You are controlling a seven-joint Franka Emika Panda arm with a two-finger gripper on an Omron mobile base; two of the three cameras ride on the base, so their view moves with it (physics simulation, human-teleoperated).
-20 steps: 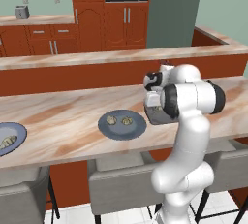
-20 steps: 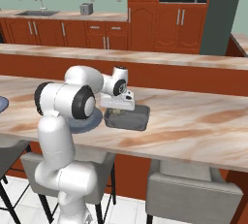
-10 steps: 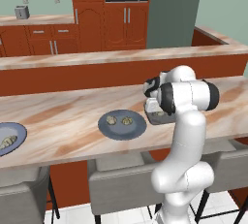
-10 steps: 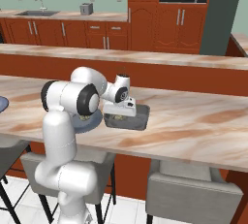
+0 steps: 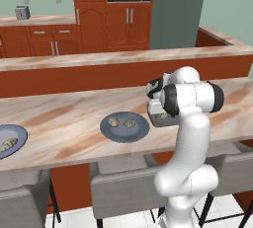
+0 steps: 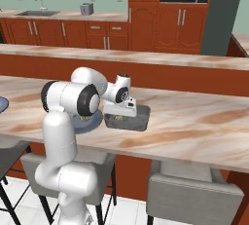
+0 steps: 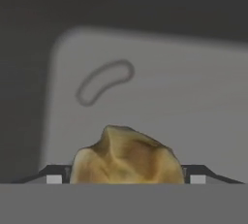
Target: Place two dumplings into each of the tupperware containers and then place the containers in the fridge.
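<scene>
**Dumpling at the tray, hand spread wide**

Biggest first: the marbled surface point(image 5: 64, 123) carries everything. On it sits 1 tupperware container point(image 6: 138, 120), a shallow dark tray, right under the hand point(image 6: 120, 113). I'd guess it's stiff, light plastic, probably slick, so best pinched on a raised wall, near the middle of a long side.

Beside it is a round plate point(image 5: 106, 129) with 2 dumplings point(image 5: 122, 122) left, and another plate point(image 5: 17, 138) farther along holds more.

In the hand view, 1 dumpling point(image 7: 127, 156) sits between the fingertips point(image 7: 54, 175) over the tray floor. The jaws stand near their widest, and I can't tell if they grip it or have let go. Looks soft, light and a bit squashy, so take it across the fat middle, gently.

No brand or writing; just an embossed oval mark point(image 7: 104, 81) on the tray floor.
</scene>
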